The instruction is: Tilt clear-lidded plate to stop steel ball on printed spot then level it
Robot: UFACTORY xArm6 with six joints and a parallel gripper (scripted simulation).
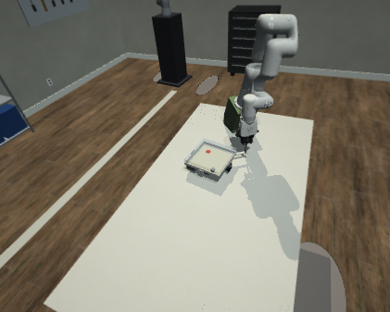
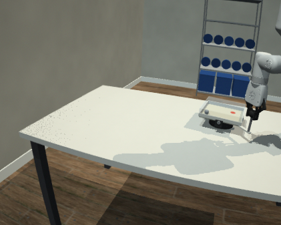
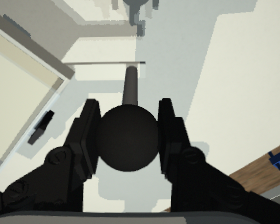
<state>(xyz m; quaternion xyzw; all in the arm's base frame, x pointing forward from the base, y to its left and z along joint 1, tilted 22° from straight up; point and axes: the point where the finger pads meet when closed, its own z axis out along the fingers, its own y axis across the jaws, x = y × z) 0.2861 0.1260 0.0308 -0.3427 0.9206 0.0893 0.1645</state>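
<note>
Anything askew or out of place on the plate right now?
Yes: the small steel ball sits at the near corner of the clear-lidded square plate, far from the red printed spot. The black gripper grips a dark round knob.

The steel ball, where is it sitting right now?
In the top view the steel ball lies inside the plate, by the corner far from the red spot and the gripper.

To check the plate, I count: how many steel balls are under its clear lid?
1. The steel ball lies near the plate's near rim, away from the red spot.
</note>
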